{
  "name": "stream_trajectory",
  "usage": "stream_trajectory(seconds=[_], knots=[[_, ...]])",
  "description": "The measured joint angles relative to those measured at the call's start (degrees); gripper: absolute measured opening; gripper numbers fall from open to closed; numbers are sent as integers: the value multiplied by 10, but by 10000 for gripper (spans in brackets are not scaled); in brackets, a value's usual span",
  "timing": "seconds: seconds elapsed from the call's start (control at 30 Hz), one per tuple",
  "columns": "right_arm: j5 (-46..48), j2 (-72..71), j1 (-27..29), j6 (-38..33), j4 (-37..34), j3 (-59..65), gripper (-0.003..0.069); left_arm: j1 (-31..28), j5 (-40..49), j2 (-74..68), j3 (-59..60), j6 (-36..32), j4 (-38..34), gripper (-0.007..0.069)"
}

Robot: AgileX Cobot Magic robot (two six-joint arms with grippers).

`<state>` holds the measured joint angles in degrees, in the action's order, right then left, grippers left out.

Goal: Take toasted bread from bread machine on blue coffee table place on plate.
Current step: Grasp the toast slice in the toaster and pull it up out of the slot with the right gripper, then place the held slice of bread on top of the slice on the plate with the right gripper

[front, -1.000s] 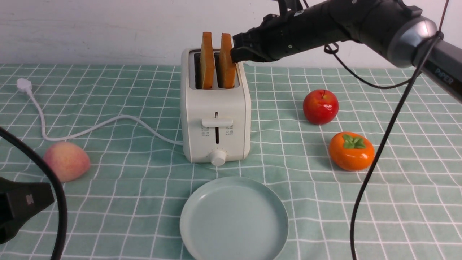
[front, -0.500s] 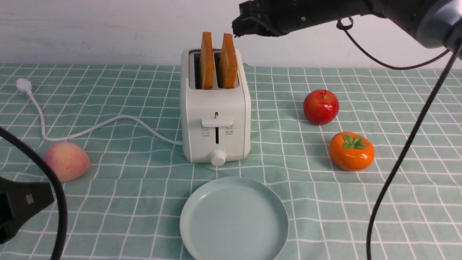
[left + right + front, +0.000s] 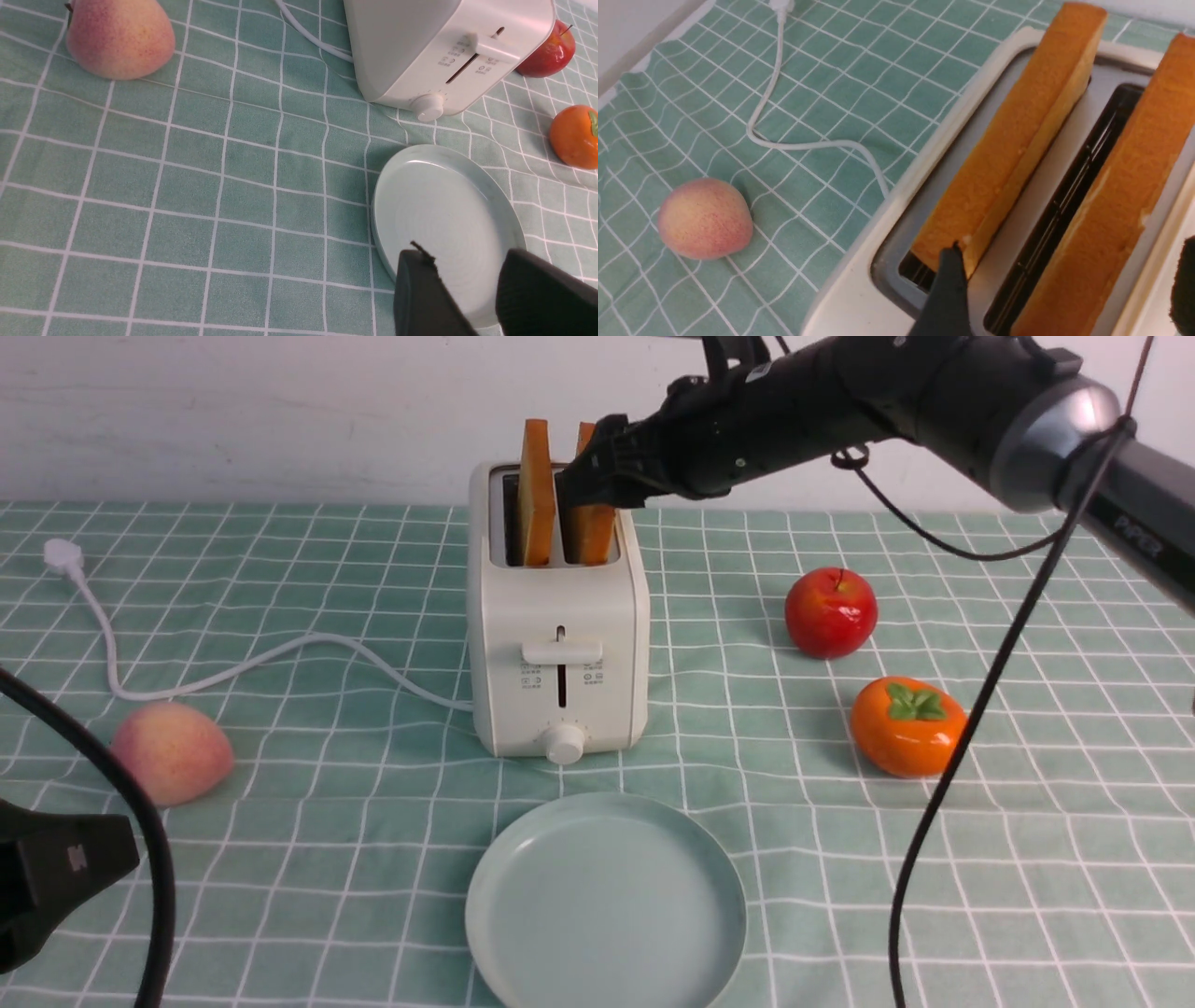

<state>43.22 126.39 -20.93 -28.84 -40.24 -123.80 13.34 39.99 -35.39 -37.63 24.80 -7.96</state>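
The bread machine stands mid-table on the blue coffee table, with two slices of toasted bread upright in its slots. The left slice stands free. My right gripper is open and astride the right slice. In the right wrist view that slice sits between the two fingers, with a gap on each side. The plate lies empty in front of the bread machine. My left gripper hovers open well to the left of the plate, with nothing between its fingers.
A peach lies at the left near the white power cord. A red apple and an orange persimmon sit right of the bread machine. The right arm's black cable hangs over the table's right side.
My right gripper was shut beside the right slice. It rose above the bread machine, opened, and has come down with its fingers on either side of that slice. The left arm has stayed still.
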Motion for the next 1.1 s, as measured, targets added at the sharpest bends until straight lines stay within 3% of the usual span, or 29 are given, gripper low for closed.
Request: stream_trajectory(seconds=[0.17, 0.27, 0.3, 0.33, 0.43, 0.8, 1.0, 1.1], knots=[[-2, 15, 1, 0, -7, 1, 521, 0, 3, 0, 1, 0, 0, 242], [2, 14, 1, 0, -19, 1, 377, 0, 3, 0, 1, 0, -2, 242], [2, 14, 1, 0, -20, 1, 366, 0, 3, 0, 1, 0, -2, 242], [4, 13, 1, 0, -22, 1, 256, 0, 3, 0, 1, 0, -2, 242], [9, 5, 5, 0, -28, 1, 104, 0, 5, 0, 1, 0, -2, 242], [48, -150, 100, -7, -85, 1, 85, 0, 9, 0, 1, 0, -2, 242], [189, -265, 225, 3, -47, 5, 85, 0, 11, 0, 1, 0, -2, 239], [250, -287, 249, 44, -23, 42, 85, 0, 11, 0, 1, 0, -2, 240]])
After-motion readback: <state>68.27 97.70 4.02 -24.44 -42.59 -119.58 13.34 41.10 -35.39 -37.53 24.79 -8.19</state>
